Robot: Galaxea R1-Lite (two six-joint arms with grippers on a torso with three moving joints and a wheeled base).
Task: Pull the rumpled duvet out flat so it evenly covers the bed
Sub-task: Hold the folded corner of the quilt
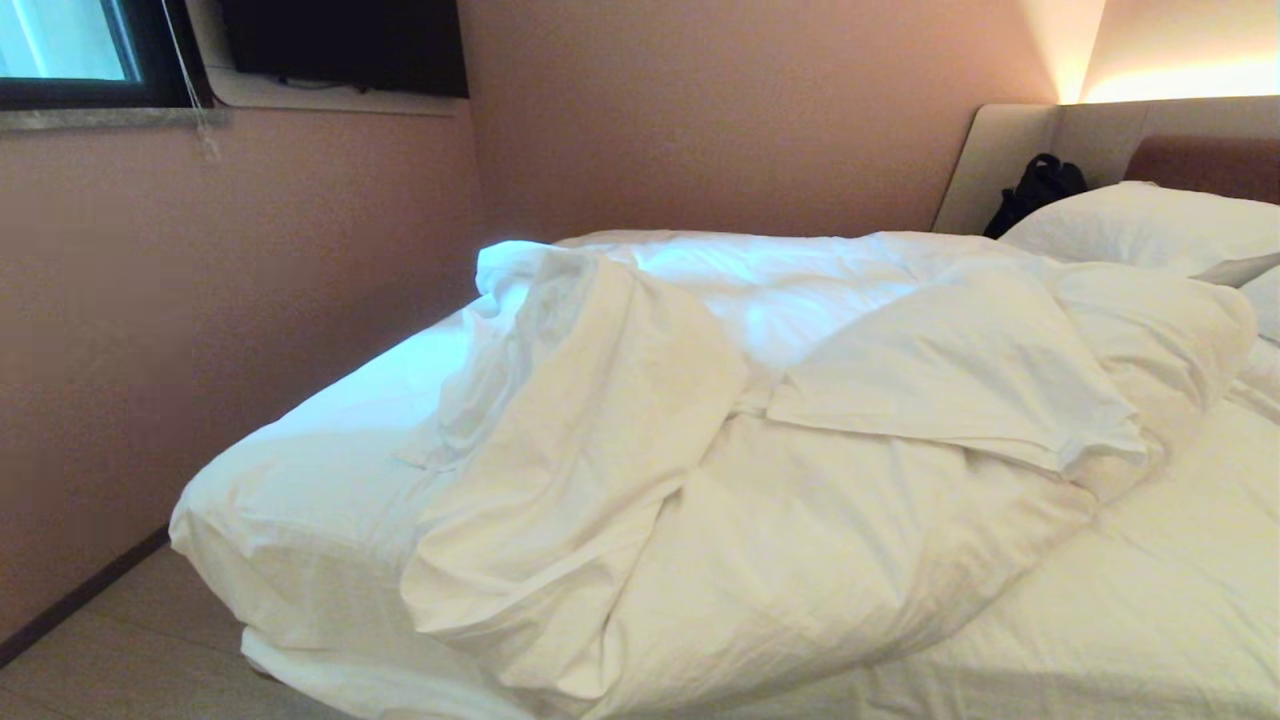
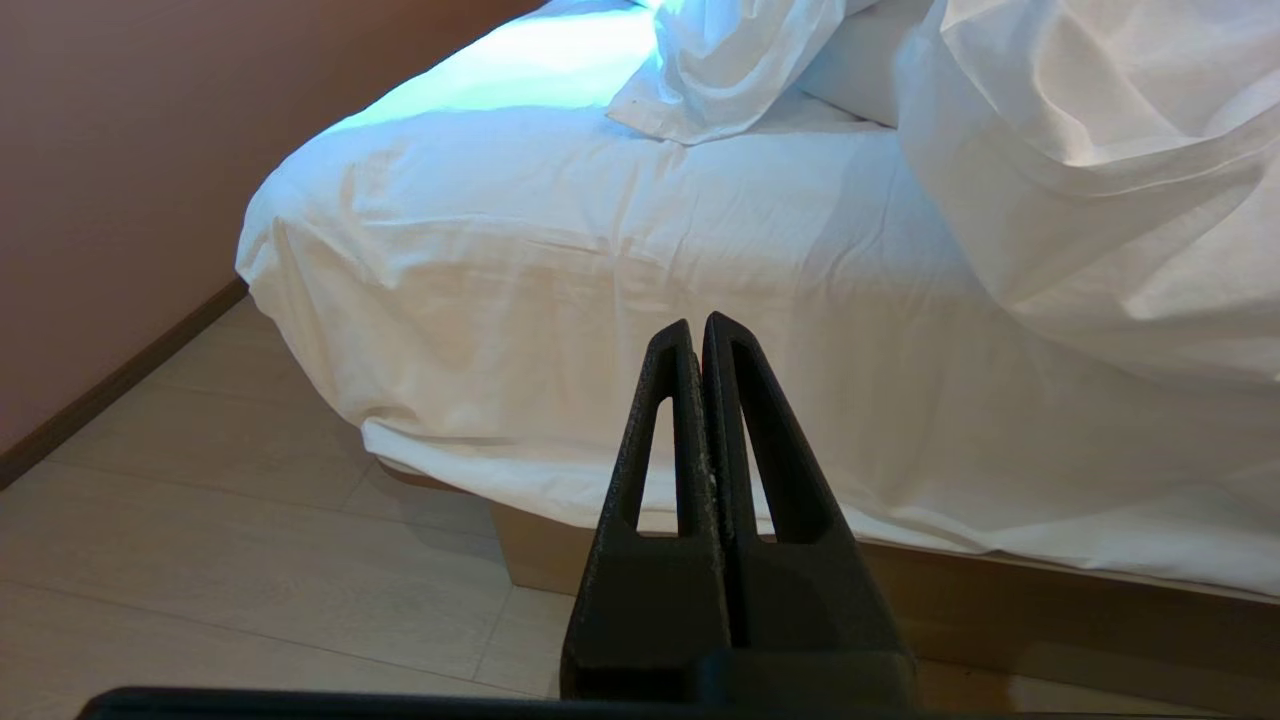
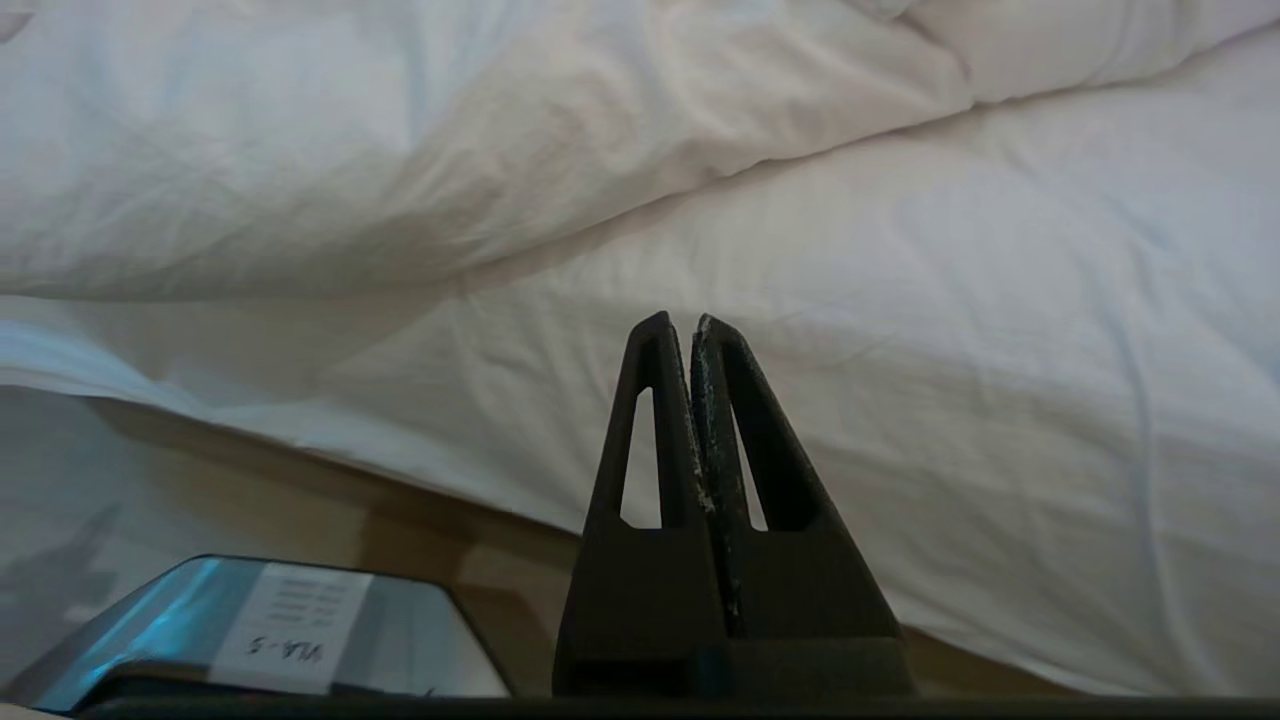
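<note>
Ahead of both grippers' clenched, empty fingers, left [image 2: 697,325] and right [image 3: 683,322], the duvet [image 1: 720,480] lies bunched mid-bed [image 1: 300,480] above them, so a pinch taken too low could likely catch only the sheet [image 3: 900,380] and drag that instead.

The duvet [image 1: 760,450] lies bunched in the middle of the bed [image 1: 290,500], leaving the left corner of the bed bare. The pillows [image 1: 1150,225] sit behind it on the right, a bag [image 1: 1035,190] beside them against the headboard [image 1: 1010,150].
</note>
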